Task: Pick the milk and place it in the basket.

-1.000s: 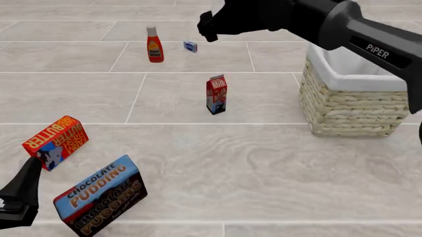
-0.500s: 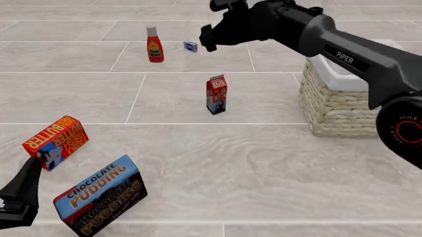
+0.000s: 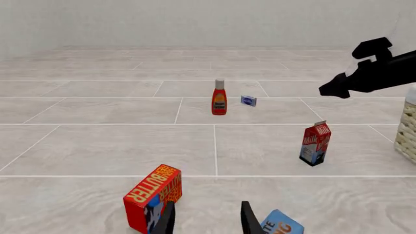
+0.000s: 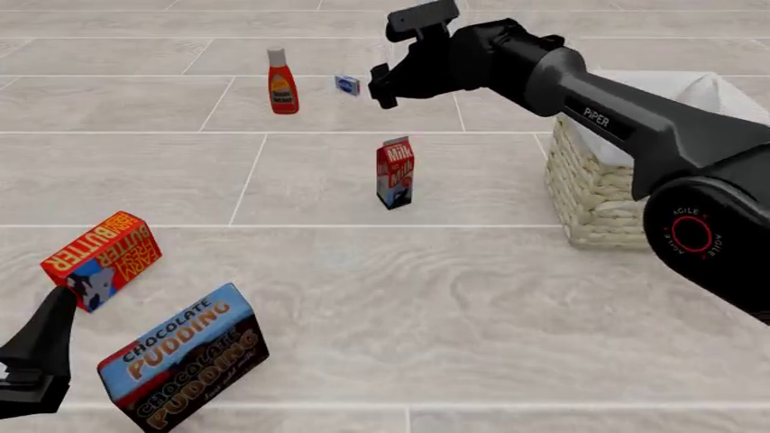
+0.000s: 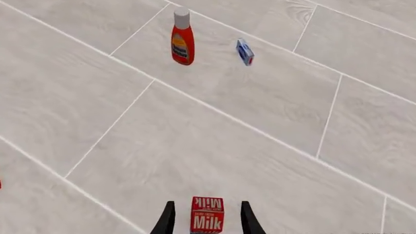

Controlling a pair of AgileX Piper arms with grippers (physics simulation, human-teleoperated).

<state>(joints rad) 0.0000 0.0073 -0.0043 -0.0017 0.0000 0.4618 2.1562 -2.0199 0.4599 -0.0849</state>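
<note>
While the milk [image 4: 395, 172] stands upright on the tiled table [image 4: 361, 298], nothing touches it: small red carton w/ gabled top, white "Milk" lettering on the red upper part, blue-white lower part. It sits roughly mid-table in the front view, left of the basket [image 4: 590, 194] and well apart from it, w/ the ketchup bottle [image 4: 281, 82] farther back and to the left. A small blue-white packet [image 4: 348, 85] lies just right of the bottle.

Basket: squarish woven cream wicker, white cloth lining [image 4: 686, 90] folded over the rim. Right arm crosses in front of most of it, so can't tell what's inside, if anything.

Right gripper [image 4: 382, 86] hangs high over the table, beyond the carton and above it, not touching. In the right wrist view its two fingers [image 5: 166, 220] stand apart w/ the milk [image 5: 207, 215] seen between them but far below; claw is spread, holding nothing.

Left gripper [image 3: 204, 219] sits low at the near-left corner. Left wrist view shows its fingers parted w/ bare floor between, nothing gripped. Butter box [image 4: 101, 259] is tilted just beside it, and the chocolate pudding box [image 4: 180, 356] lies nearby to the right.
</note>
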